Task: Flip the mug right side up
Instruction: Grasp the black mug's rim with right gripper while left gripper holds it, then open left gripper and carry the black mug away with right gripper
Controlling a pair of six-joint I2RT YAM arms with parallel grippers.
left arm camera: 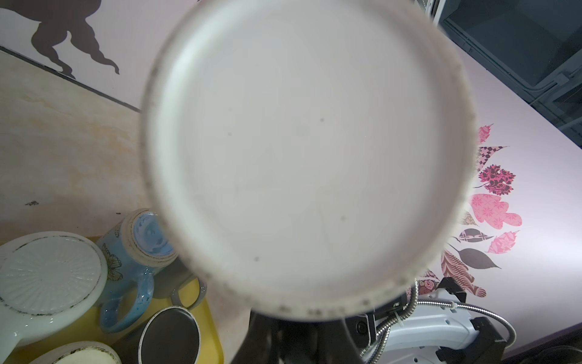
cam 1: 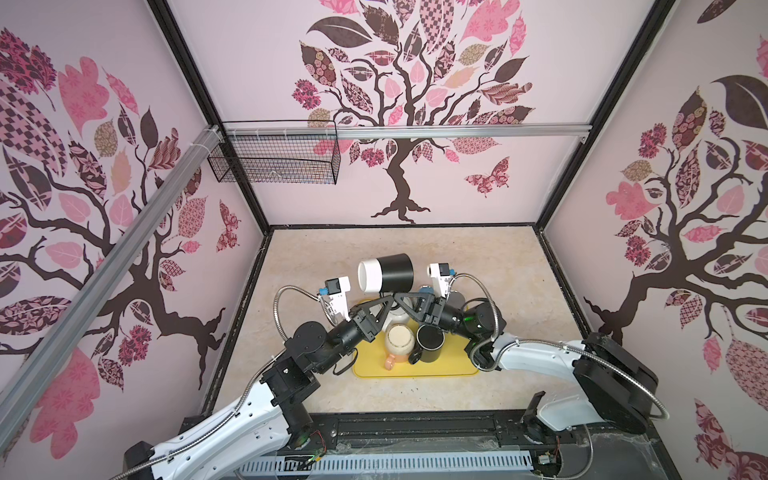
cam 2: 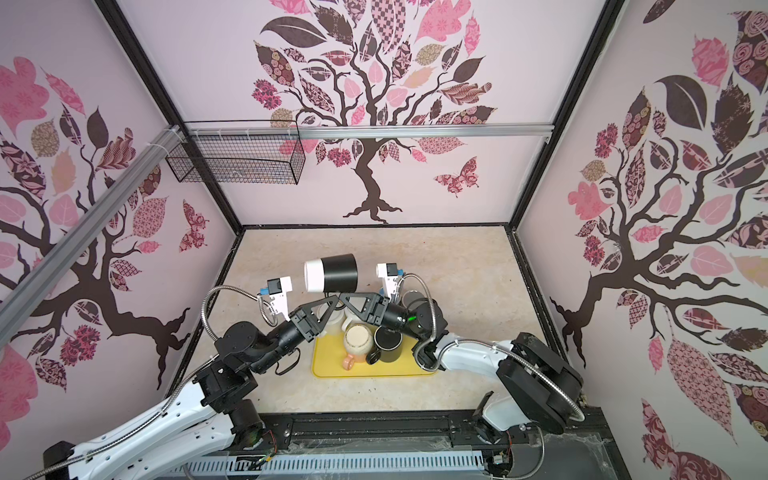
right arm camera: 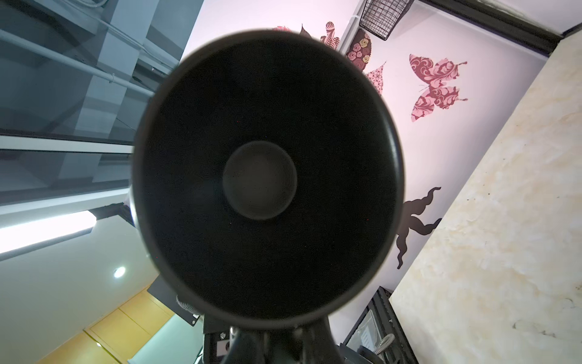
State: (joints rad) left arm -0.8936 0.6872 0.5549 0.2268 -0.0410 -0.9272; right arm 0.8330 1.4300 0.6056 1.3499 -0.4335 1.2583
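The mug [cam 1: 386,274] [cam 2: 332,273], black with a white base end, hangs on its side above the table in both top views. Its white base points left and its mouth points right. My left gripper [cam 1: 390,296] [cam 2: 335,296] and right gripper [cam 1: 397,296] [cam 2: 342,296] meet tip to tip just under it, both shut on the mug from below; the handle is hidden there. The left wrist view is filled by the mug's white base [left arm camera: 308,157] above the left gripper [left arm camera: 299,342]. The right wrist view looks into the mug's dark inside [right arm camera: 264,179] above the right gripper [right arm camera: 271,345].
A yellow tray [cam 1: 453,368] lies below the grippers with several upside-down mugs on it, among them a cream one [cam 1: 400,338], a black one [cam 1: 430,338] and a blue one [left arm camera: 135,252]. A wire basket [cam 1: 274,158] hangs on the back wall.
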